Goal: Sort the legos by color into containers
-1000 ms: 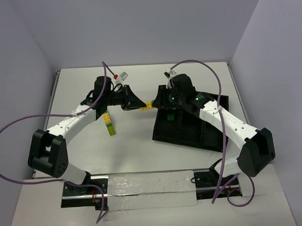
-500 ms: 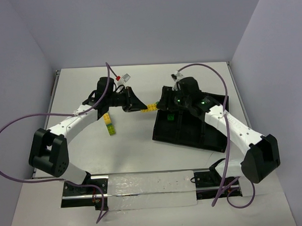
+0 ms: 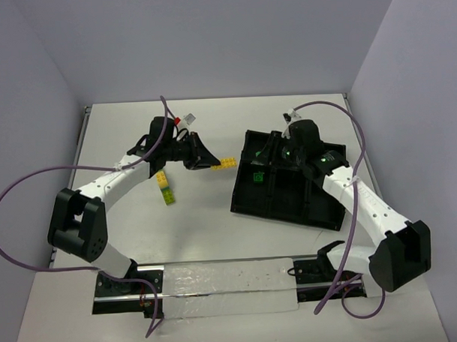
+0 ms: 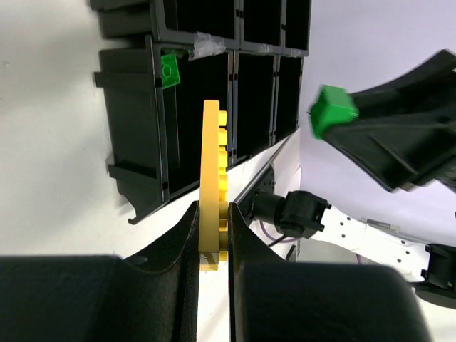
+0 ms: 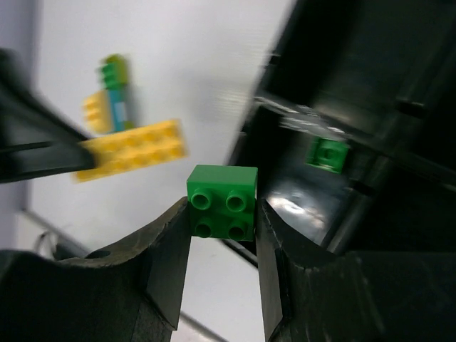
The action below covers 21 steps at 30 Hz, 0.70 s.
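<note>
Top external view, from the left: a small stack (image 3: 166,188) of yellow and green legos lies on the table (image 3: 200,232) beside the left arm. The left gripper (image 3: 212,163) is pressed together on one end of a yellow plate (image 3: 227,162), which sticks out toward the tray (image 3: 248,204) without touching it. In the tray's left column sits one green brick (image 3: 259,177). The right gripper (image 5: 222,214), over the tray's far part, pinches a second green brick (image 5: 221,201) squarely between its fingers. The step looks like dropping this brick in with its match. I would move it near and left until it hangs above that compartment, lower it below the walls, then part the fingers, so it cannot bounce into a neighbour. The yellow plate is best held back meanwhile, since the two grippers are near each other.
</note>
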Motion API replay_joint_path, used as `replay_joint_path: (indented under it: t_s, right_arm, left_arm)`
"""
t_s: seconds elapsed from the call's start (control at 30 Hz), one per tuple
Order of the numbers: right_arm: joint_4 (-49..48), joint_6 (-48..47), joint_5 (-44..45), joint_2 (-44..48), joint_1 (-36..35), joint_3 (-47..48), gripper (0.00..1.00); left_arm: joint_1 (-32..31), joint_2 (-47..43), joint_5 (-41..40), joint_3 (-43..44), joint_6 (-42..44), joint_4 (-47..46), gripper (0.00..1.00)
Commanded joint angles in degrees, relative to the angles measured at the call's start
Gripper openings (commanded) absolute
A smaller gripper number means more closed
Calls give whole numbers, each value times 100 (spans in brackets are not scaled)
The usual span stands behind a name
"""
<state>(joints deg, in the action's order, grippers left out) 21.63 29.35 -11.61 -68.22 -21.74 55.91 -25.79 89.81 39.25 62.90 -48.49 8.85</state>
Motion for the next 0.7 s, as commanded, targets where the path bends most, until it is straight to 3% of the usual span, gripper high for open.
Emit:
replay_joint_path:
  t_s: [0.0, 0.33, 0.43, 0.53, 0.67]
  right_arm:
    - [578, -444, 1151, -480, -227, 175, 2]
    - [425, -672, 915, -1014, -738, 241, 19]
    - [418, -705, 771, -1155, -785, 281, 54]
    - [474, -668, 793, -1167, -806, 494, 72]
    - [693, -649, 1119, -1096, -797, 842, 77]
  left_arm:
    - [-32, -304, -598, 437, 197, 362, 0]
    - [-32, -456, -1068, 869, 272, 691, 0]
    - [-40, -447, -1110, 950, 311, 745, 0]
    - [-58, -376, -1342, 1194, 536, 1070, 0]
    - [-67, -227, -1419, 1630, 753, 1338, 0]
